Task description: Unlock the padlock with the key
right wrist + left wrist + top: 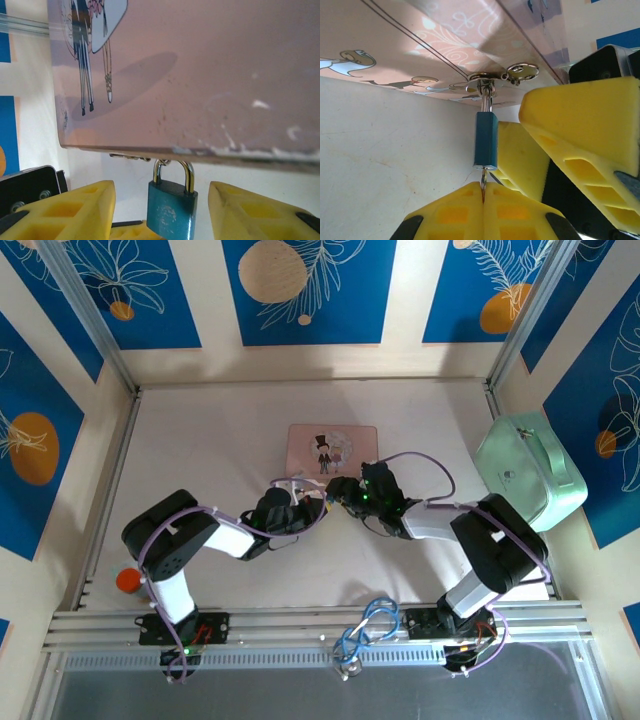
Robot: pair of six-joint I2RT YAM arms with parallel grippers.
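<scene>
Left hand (483,196) clamps the key (484,179), mostly hidden, at frame bottom under the padlock (486,139). Right hand (161,210) straddles the padlock, released.

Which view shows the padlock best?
The right wrist view: the padlock faces the camera, front and shackle clear. The left wrist view gives its narrow side. In the top view it is too small to tell.

Teal padlock (171,212), pink illustrated box (200,75)

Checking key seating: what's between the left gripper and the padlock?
In the left wrist view, a thin key blade runs from the shut left gripper up to the padlock.
</scene>
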